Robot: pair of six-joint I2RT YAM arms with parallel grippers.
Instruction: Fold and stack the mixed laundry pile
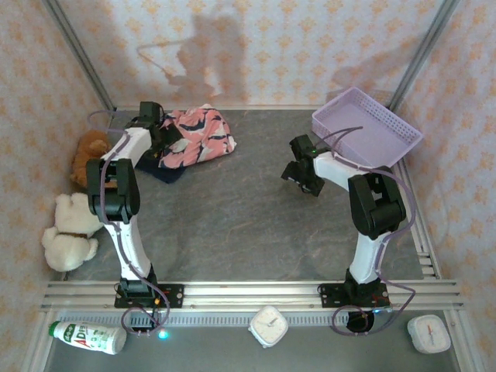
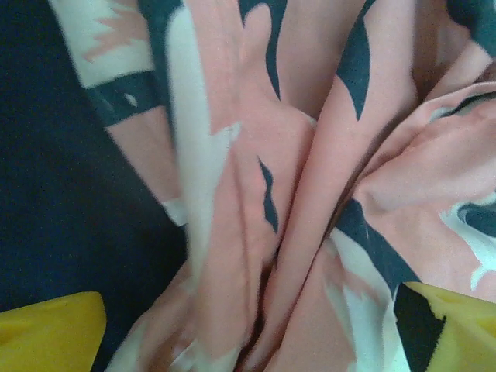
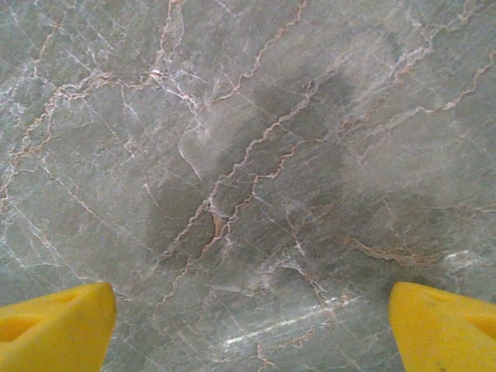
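The green label on the white bottle (image 1: 87,336) bore large letters, seemingly "AD" (the smaller print was unreadable).

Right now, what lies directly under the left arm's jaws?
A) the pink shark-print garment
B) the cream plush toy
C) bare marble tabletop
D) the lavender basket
A: in the left wrist view the left jaws stand wide apart over the crumpled pink shark-print garment, with the navy garment beside it.
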